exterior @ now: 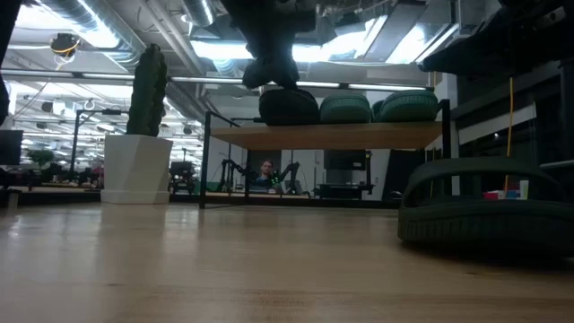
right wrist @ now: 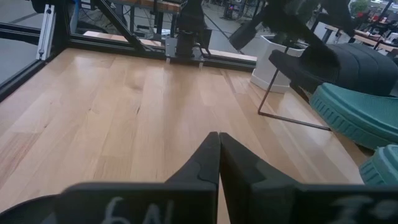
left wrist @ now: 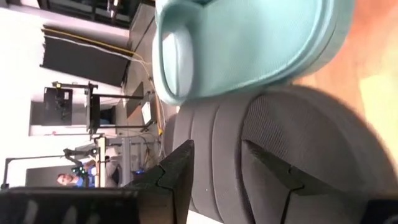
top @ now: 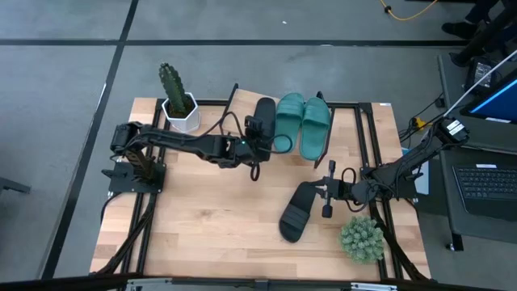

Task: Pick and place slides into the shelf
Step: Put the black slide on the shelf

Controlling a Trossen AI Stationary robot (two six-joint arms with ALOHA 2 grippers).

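you are looking at the left gripper hovering over a black slide on the shelf, fingers spread apart with the strap between them, gripping nothing. two teal slides are lying beside it. the right gripper, fingers pressed together and empty, is hovering over the second black slide on the table. handwritten marks on its housing are reading "6 n", uncertainly.

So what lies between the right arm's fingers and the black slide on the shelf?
High view: the other black slide, then bare tabletop, before the black slide on the shelf.
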